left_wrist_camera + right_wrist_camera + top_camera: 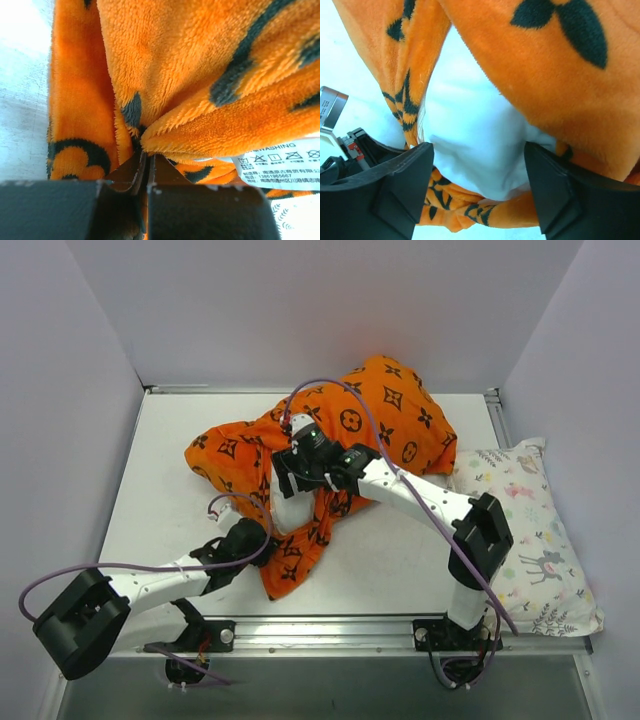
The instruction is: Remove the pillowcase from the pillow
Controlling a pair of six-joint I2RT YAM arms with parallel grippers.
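Observation:
The orange pillowcase (390, 415) with black motifs lies crumpled across the middle of the table. The white pillow (290, 508) pokes out of its near opening. My right gripper (300, 475) sits over that exposed end. In the right wrist view its open gripper (479, 165) has the white pillow (475, 135) between its jaws, with the pillowcase (545, 75) draped above. My left gripper (255, 532) is at the pillowcase's near edge. In the left wrist view it (146, 157) is shut on a fold of the pillowcase (190, 60), beside a white care label (285, 165).
A white pillow printed with pastel animals (530, 540) lies along the table's right edge. The white table (170, 460) is enclosed by walls on the left, back and right. The right arm's link (420, 495) crosses the near right part.

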